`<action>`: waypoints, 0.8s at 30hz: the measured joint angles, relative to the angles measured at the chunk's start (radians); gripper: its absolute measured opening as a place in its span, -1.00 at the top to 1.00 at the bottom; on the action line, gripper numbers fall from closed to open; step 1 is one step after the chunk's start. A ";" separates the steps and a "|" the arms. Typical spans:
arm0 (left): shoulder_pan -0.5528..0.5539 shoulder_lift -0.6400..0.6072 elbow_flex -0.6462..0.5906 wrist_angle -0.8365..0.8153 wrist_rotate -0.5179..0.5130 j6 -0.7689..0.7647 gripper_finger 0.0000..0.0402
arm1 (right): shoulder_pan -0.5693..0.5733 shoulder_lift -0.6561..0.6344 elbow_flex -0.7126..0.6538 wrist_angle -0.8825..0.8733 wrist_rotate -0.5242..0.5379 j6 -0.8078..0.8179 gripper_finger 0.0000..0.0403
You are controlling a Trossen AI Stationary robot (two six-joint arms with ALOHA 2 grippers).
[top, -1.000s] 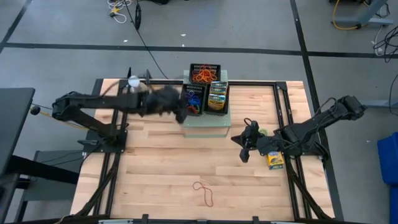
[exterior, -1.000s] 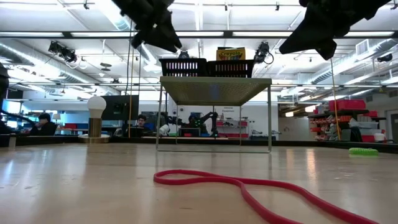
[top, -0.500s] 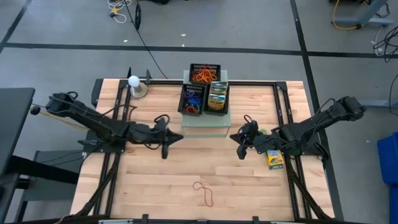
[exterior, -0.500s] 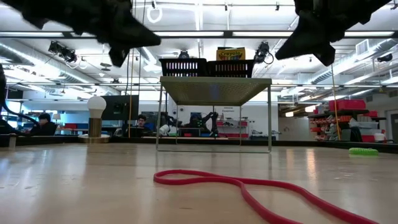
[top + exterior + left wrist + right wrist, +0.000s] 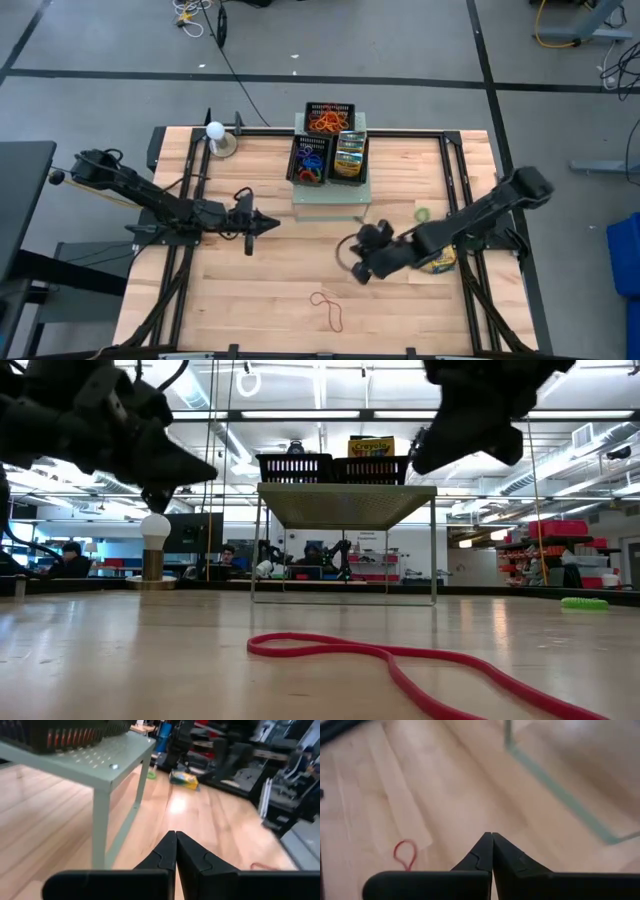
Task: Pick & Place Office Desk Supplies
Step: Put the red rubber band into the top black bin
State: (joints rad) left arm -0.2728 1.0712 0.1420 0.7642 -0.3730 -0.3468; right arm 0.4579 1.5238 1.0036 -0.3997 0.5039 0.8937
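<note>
Red rubber band lies untouched; right end effector, pinched closed, has swung nearer.

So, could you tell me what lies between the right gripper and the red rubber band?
Only bare wooden table, seen in the high view, separates the right gripper from the red rubber band.

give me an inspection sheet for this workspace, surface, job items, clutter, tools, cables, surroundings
Surface: wooden table, mostly bare.
Job's things: red rubber band loose near the front edge; crayon box and green loop by the right arm; more bands, loops and a crayon box in the mesh trays on the pale-green stand.
Clutter: white bulb on a base at the back left.
Tools: left tool shut, empty; right tool shut, empty, above the table's middle.
Cables: black cable across the floor.
Surroundings: a seated person in the room behind.
</note>
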 joint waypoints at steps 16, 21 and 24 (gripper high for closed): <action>0.099 0.000 -0.015 0.005 0.178 0.112 0.97 | 0.094 0.547 0.515 -0.197 -0.284 0.141 0.59; 0.097 0.000 -0.015 -0.005 0.191 0.123 0.95 | 0.106 0.668 0.637 -0.239 -0.306 0.146 0.59; 0.097 0.000 -0.015 -0.006 0.191 0.095 0.95 | 0.106 0.719 0.718 -0.350 -0.297 0.170 0.59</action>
State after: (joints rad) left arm -0.1757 1.0714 0.1272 0.7586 -0.1821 -0.2519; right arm 0.5636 2.2426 1.7216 -0.7498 0.2065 1.0636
